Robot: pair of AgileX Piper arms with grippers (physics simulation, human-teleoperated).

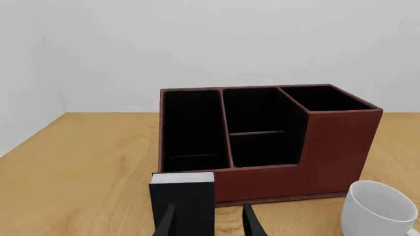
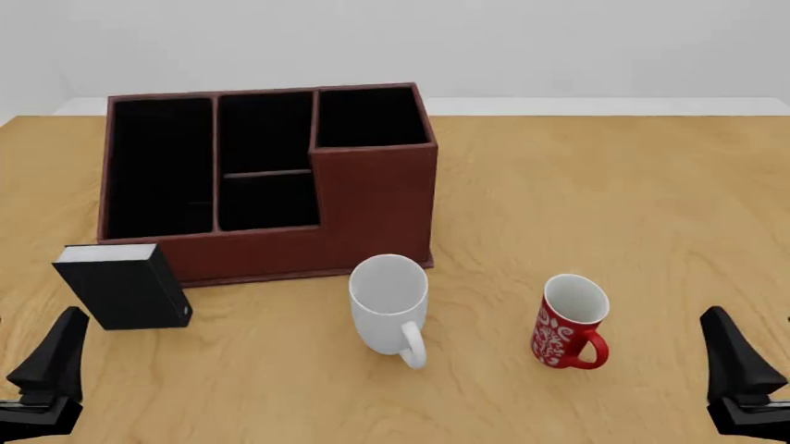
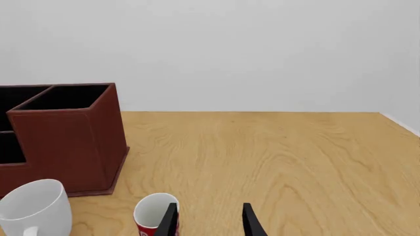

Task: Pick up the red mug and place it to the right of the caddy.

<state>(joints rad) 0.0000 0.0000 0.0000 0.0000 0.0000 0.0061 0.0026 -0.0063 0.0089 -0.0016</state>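
Wooden table (image 2: 617, 185) lies bare right of the caddy (image 2: 370, 199), but the spread-jawed right gripper (image 3: 208, 219) — left gripper (image 1: 208, 220) likewise spread — could topple the red mug (image 2: 571, 322) into the white mug (image 2: 388, 301) nearby.

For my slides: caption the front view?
Red mug and white mug stand before the caddy; both grippers wait.

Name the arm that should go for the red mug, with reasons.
Right. The red mug stands on the table's right half, just ahead of the right claw; the left claw sits far off, in front of the black box and left of the white mug.
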